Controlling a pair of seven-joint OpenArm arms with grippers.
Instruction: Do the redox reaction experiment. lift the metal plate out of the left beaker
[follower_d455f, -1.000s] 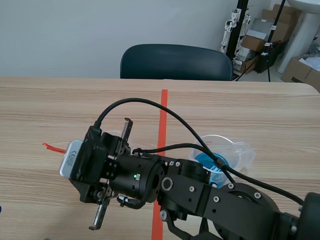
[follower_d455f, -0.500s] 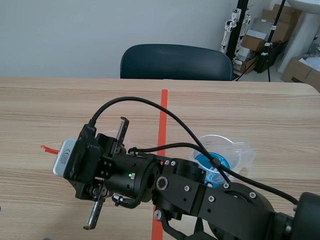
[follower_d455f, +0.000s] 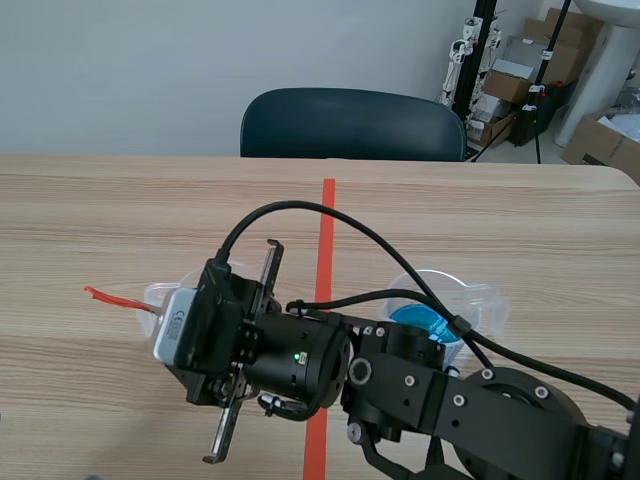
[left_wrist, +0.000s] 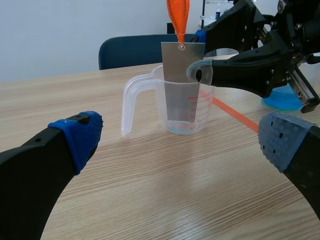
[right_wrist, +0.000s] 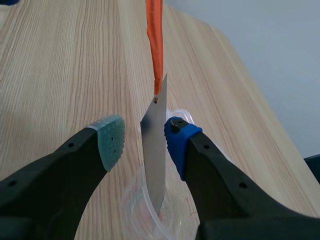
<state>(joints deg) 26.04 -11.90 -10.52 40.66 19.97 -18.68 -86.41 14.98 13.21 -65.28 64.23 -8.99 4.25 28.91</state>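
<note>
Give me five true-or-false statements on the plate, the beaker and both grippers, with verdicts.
1. The metal plate has its lower end inside the clear beaker. True.
2. The left gripper holds the plate. False: it is open, short of the beaker.
3. An orange ribbon is fixed at the plate's top. True.
4. The right gripper is clamped on the plate. False: its fingers straddle the plate, with a gap at the grey-green pad.
5. The beaker lies on its side. False: it stands upright.
</note>
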